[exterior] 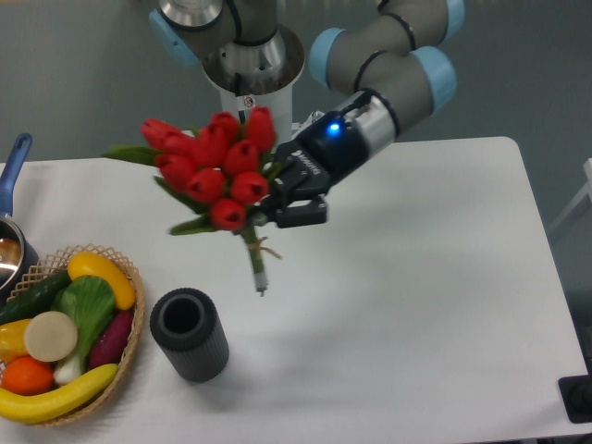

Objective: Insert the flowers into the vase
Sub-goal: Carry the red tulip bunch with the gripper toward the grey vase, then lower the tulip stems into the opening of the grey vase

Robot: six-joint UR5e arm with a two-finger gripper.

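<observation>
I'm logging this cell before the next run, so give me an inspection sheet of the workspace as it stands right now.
Surface: white table, bare on its right half.
Job's things: flowers held in the air, stems pointing down, up and right of the vase; vase upright, mouth open, nothing in it.
Clutter: wicker basket of fruit and vegetables left of the vase; metal pot with a blue handle at the left edge.
Grippers: pincer closed on the flower stems.
Cables: nothing seen.
Surroundings: robot base behind the table; grey floor; dark object at the lower right corner.
</observation>
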